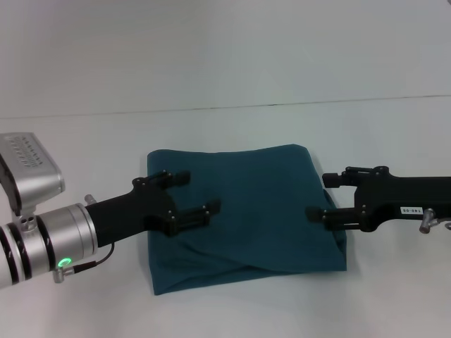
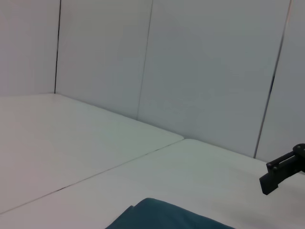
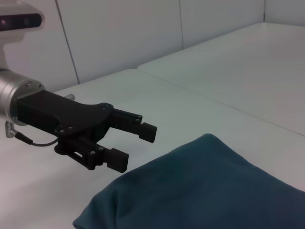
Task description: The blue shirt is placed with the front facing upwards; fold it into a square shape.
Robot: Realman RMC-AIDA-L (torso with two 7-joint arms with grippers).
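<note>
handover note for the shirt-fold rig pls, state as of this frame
Left gripper: jaws open, empty, over the left part of the blue shirt.
Right gripper: jaws open, empty, at the shirt's right edge.
Shirt: lies on the white table as a folded, roughly square bundle, plain side up, no print showing.
Done: folding looks essentially complete.
Left: probably just retract both arms; tidy the uneven near edge if needed.

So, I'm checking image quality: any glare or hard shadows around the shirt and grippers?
Head view: even light, no glare, soft shadow under the shirt edges; left gripper and right gripper slightly blurred at the fingertips. Right wrist view: soft, shadowless. Left wrist view: mostly wall.
</note>
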